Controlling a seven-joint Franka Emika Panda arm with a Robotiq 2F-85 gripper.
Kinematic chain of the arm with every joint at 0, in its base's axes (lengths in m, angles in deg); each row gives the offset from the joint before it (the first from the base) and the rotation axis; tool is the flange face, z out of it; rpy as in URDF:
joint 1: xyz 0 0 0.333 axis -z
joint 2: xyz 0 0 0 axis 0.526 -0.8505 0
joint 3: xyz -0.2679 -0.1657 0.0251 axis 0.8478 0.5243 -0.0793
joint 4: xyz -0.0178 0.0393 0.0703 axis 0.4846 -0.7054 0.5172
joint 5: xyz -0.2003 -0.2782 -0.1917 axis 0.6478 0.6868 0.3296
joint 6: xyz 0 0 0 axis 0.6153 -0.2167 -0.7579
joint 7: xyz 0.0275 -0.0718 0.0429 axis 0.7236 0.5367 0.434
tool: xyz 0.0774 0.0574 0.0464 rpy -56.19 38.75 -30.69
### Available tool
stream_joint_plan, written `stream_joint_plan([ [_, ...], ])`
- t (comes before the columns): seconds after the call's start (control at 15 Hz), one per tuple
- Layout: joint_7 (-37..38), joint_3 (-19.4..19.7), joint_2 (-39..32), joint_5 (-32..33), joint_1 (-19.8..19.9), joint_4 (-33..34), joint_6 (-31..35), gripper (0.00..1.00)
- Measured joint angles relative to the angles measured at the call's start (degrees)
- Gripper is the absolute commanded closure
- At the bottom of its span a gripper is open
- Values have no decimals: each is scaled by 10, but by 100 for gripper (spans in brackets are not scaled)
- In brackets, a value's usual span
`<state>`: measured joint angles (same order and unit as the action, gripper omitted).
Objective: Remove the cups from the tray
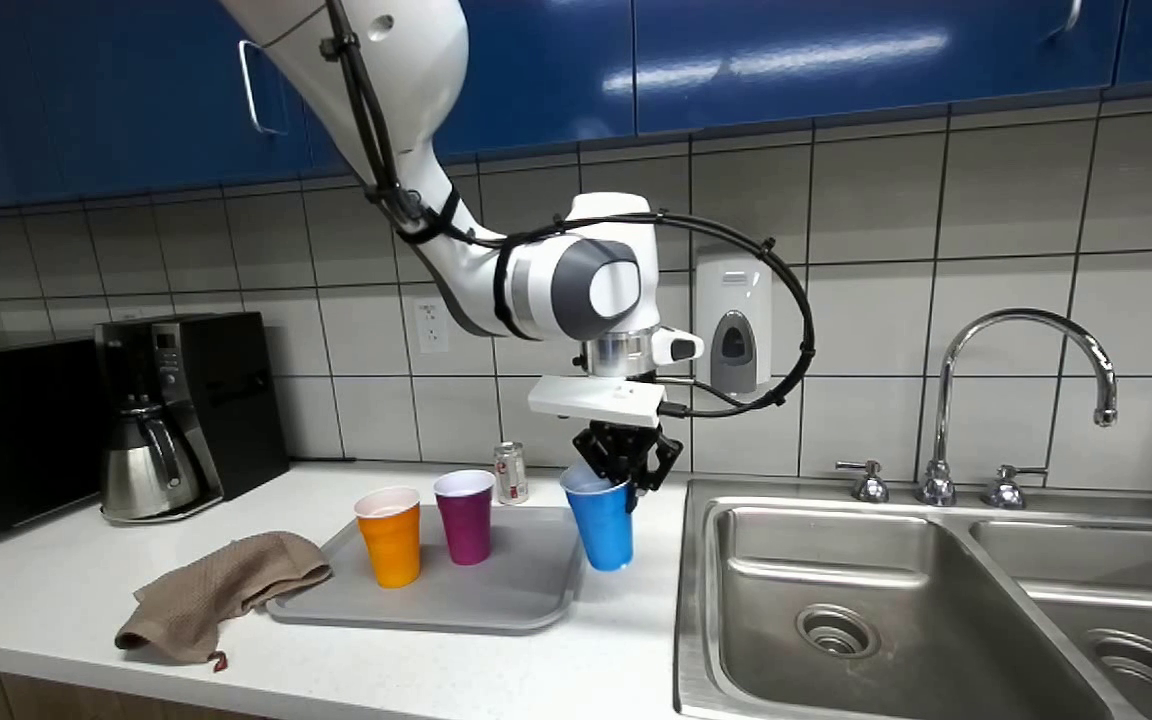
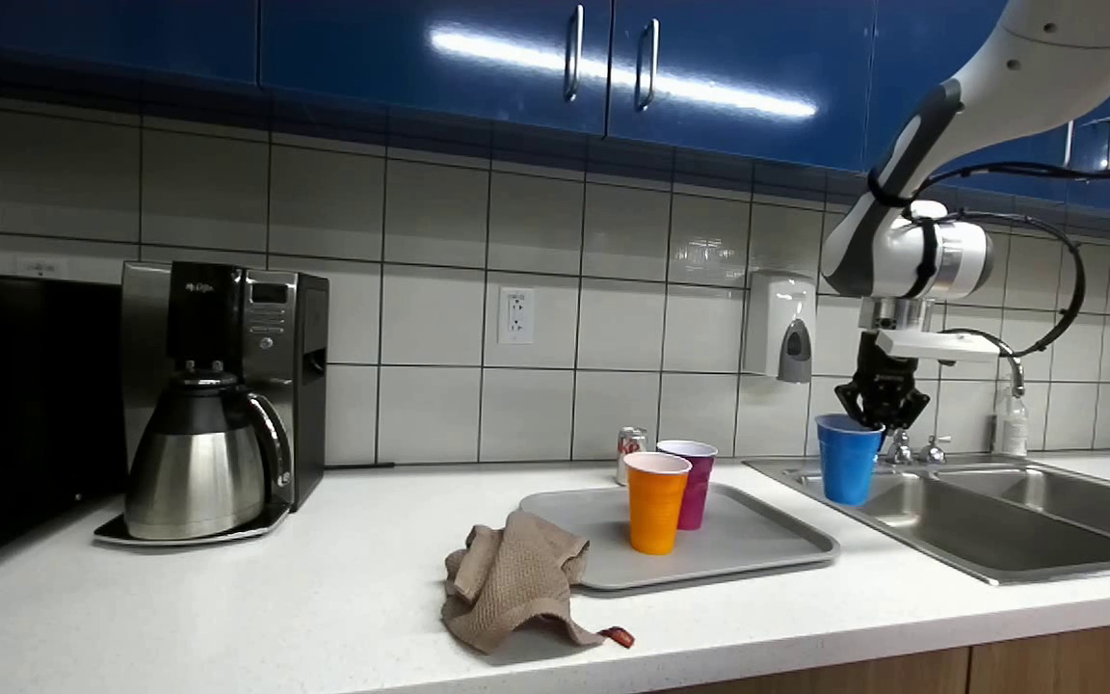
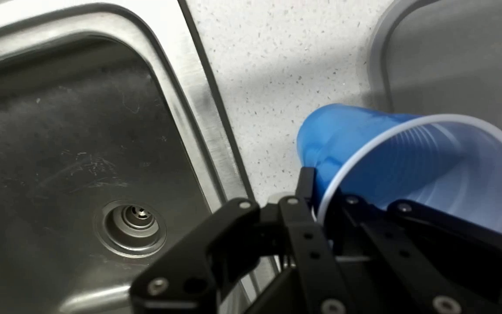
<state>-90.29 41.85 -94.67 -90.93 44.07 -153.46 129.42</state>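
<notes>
Orange cup, purple cup on tray, hand gripping blue cup

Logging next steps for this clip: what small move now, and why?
Probably lower the blue cup, which looks raised, straight down: the gripper pinches its rim, and the wrist view shows its base over the counter between tray and sink.

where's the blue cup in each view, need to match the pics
In an exterior view: the blue cup, lower half, just right of centre, between the tray and the sink.
In an exterior view: the blue cup, lower half, well right of centre, overlapping the sink.
In the wrist view: the blue cup, right of centre, pinched at the rim by the tool.
Shared landmark: the sink, visible in all three.
</notes>
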Motion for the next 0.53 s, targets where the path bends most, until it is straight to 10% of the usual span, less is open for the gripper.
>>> stream_joint_plan([
  [0.53,-29,0,-32,-6,19,0,7,99],
])
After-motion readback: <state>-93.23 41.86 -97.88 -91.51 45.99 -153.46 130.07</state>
